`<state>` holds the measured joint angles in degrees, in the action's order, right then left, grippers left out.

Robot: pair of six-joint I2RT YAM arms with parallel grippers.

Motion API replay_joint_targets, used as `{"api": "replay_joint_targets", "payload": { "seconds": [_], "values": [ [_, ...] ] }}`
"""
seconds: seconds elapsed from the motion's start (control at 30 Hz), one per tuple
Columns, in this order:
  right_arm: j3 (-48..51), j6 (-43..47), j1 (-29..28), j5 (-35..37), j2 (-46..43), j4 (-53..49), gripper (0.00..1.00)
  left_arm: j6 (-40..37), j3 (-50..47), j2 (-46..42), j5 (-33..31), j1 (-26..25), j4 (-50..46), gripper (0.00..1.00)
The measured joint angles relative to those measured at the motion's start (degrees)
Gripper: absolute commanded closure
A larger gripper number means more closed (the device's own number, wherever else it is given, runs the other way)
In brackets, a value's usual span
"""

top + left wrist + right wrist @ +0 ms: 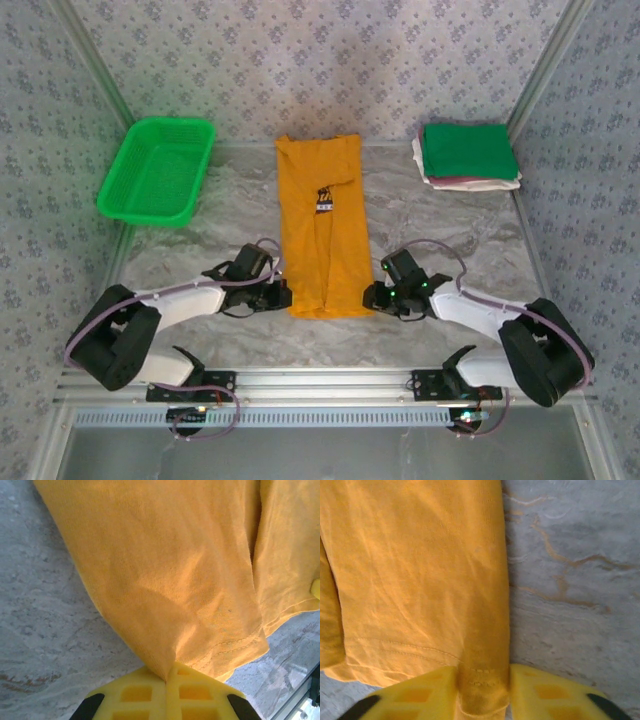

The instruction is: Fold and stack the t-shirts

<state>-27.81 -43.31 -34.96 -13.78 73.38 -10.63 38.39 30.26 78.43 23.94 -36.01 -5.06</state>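
- Orange t-shirt: folded lengthwise into long strip, flat on table centre, collar end toward far edge, hem toward near edge. Small dark print mid-strip.
- Left gripper: at near-left hem corner. Left wrist view: yellow fingers pressed together, cloth pinched between.
- Right gripper: at near-right hem corner. Right wrist view: fingers closing on folded hem edge.
- Folded stack: far-right corner, green on top, maroon and white beneath.
- Green basket: far-left corner.
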Motion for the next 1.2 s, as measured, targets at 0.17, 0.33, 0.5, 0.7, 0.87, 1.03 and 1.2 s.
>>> {"api": "replay_joint_targets", "payload": {
  "seconds": [0.17,0.33,0.5,0.7,0.87,1.03,1.2],
  "values": [
    [-0.5,-0.9,-2.6,-1.0,0.9,1.0,0.94,0.0,-0.1,-0.3,-0.9,0.0,-1.4,1.00],
    [-0.7,-1.1,-3.0,-1.0,0.8,1.0,1.00,0.0,-0.1,-3.2,-1.5,0.0,-3.6,1.00],
    [-0.3,-1.1,-4.0,-1.6,-0.6,1.0,1.00,0.6,-2.0,-6.2,-1.5,0.0,-5.1,1.00],
    [4.1,-2.6,-8.5,-3.2,-8.6,-0.1,1.00,3.1,-5.5,-9.9,-2.6,-5.0,-9.6,1.00],
    [4.0,-3.3,-8.8,-3.7,-14.1,-2.4,1.00,4.1,-4.5,-14.2,-3.3,-7.2,-14.5,1.00],
    [-2.1,-3.0,-5.2,-4.3,-13.3,-4.3,1.00,1.1,4.0,-15.6,-3.0,-3.1,-20.5,1.00],
    [-11.8,-0.6,0.9,-5.1,-7.5,-4.4,1.00,-3.0,12.5,-12.2,-1.2,4.0,-20.5,1.00]
  ]
}}
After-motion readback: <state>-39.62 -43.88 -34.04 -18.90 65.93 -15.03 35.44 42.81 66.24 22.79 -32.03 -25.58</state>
